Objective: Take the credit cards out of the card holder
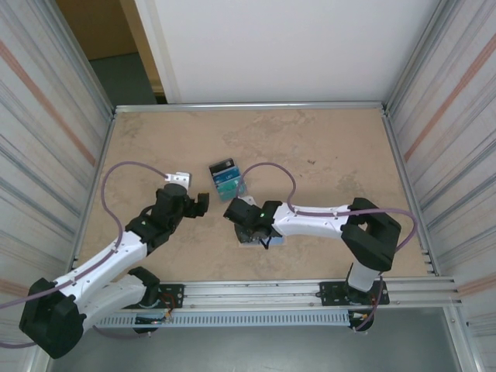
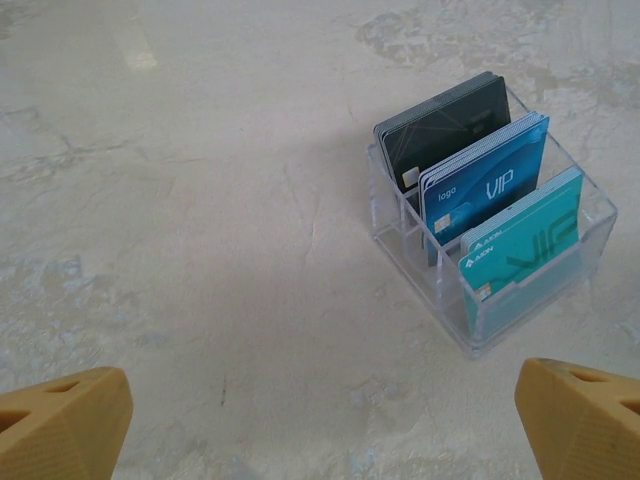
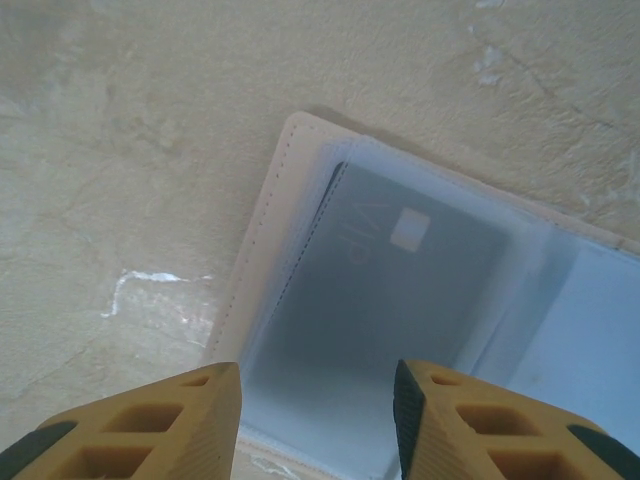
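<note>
The card holder (image 3: 262, 250) lies open and flat near the table's middle, directly beneath our right gripper (image 3: 315, 415), much the nearer arm. Its jaws stand partly open and empty over a grey card (image 3: 420, 300) in the sleeve. Our left gripper (image 2: 320, 415), spread wide and empty, sits further left, facing the clear box (image 2: 478, 335).

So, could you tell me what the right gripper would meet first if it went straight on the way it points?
Probably the open card holder. The right gripper, jaws open, aims at its translucent sleeve over a grey card. Depth is hard to judge, but nothing seems to lie between.
</note>
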You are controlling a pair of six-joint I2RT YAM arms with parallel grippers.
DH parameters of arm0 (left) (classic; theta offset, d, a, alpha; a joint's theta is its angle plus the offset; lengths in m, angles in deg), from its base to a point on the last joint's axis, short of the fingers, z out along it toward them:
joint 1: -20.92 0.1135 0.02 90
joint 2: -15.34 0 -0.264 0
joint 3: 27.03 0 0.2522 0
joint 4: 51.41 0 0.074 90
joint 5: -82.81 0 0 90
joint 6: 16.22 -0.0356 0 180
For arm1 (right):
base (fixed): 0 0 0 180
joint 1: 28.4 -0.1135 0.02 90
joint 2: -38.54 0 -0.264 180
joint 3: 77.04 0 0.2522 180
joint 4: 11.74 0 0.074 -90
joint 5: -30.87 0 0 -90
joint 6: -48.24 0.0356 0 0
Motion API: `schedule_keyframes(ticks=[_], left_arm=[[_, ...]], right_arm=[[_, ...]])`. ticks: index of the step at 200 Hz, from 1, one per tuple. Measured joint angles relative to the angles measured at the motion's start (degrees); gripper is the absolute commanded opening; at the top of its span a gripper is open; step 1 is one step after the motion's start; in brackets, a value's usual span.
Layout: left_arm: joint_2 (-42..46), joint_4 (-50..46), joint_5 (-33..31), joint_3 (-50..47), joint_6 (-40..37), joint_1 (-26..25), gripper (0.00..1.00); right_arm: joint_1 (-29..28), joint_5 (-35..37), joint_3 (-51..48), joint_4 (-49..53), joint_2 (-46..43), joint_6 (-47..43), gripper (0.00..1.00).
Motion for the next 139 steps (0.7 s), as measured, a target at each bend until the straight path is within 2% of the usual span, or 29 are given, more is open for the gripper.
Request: schedule_keyframes(ticks=[63,139], left_arm=[[-1.75,-0.02,0.0,0.0,0.0,0.0,0.99],[-2.4,-0.04,0.04,0.02,-0.02,0.04,0.99]], right_arm=[[0.02,-2.47,0.02,-0.22,2.54,0.02,0.5],[0.07,-2.93,-0.02,-1.11,3.3,0.24,0.49]])
